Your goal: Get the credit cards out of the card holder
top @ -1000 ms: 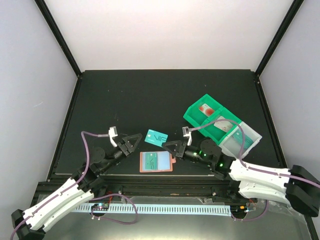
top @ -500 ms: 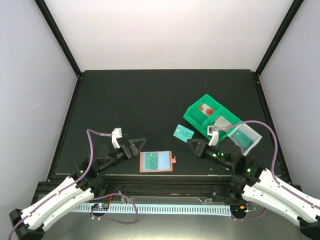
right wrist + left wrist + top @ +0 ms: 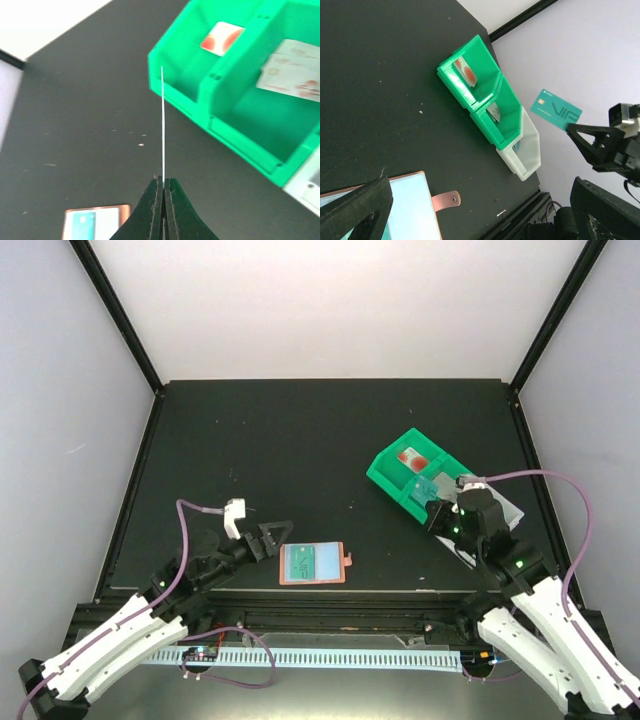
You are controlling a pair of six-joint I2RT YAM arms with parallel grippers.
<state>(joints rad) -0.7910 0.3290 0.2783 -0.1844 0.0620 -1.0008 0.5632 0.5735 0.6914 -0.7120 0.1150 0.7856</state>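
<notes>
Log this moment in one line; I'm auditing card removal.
right gripper: shut on teal card, at green bin | left gripper: open beside card holder

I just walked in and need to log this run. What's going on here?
The right claw is shut on a teal credit card and holds it in the air by the green bin. The left claw is open beside the salmon card holder, which lies open with a second card in its pocket.
</notes>
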